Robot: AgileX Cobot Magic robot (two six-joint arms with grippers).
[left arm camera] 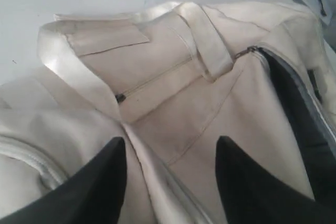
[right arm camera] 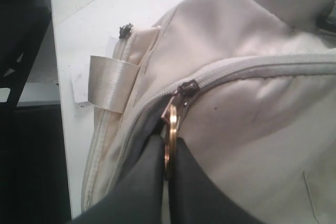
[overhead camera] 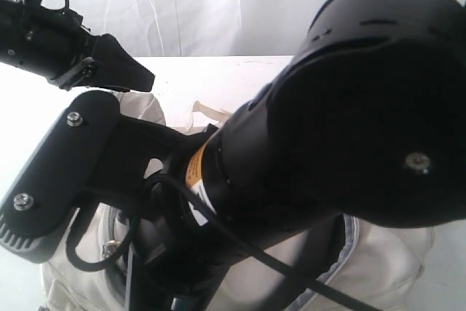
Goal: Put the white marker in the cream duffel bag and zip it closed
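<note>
Zipping looks to be the step in hand: the right end effector (right arm camera: 168, 148) is pinched shut on the gold pull ring (right arm camera: 170, 121) of the bag (right arm camera: 252, 145), placed, I'd say, to drag the slider along. The left end effector (left arm camera: 170, 182) hangs over the bag with its jaws spread, holding nothing. The bag sits on the white tabletop (right arm camera: 79, 35), soft creased cream cloth, dark lining (left arm camera: 294, 103) showing. The marker is nowhere in sight, likely inside.

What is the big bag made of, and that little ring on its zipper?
The bag looks like soft, matte cream cloth: it wrinkles and shows stitched seams. The ring on the zipper looks like metal, maybe brass, since it is thin and shines gold.
</note>
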